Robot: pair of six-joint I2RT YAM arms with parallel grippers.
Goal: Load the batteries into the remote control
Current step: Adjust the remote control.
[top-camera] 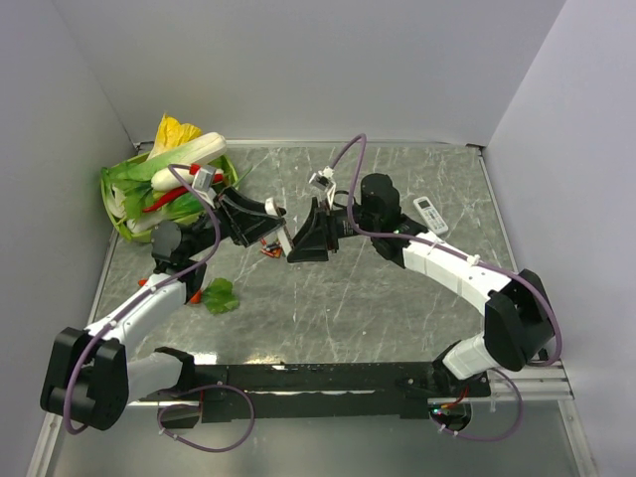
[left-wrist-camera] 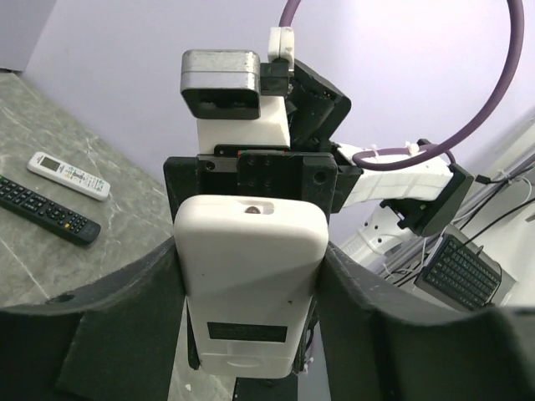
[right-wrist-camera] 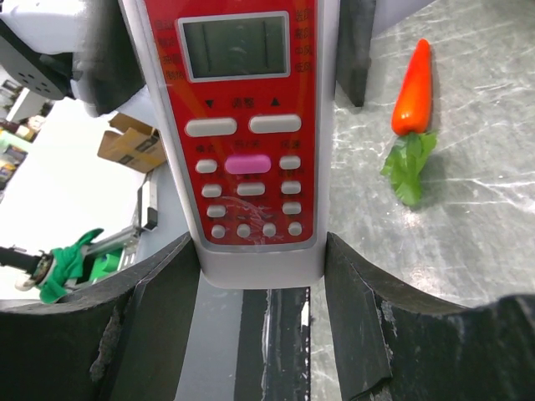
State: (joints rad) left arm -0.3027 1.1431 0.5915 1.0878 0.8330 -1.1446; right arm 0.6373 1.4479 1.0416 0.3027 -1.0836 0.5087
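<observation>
Remote control [right-wrist-camera: 251,125] display end cut off, right wrist view; overhead, fingers [top-camera: 310,238] hide it.

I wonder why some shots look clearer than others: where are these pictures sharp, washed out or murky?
Top external: soft, even light, a faint sheen on the table, small things hard to read. Left wrist: the remote control shows a crisp white back, the fingers beside it dark. Right wrist: its red face and the carrot are sharp, the room at left blown out to white.
</observation>
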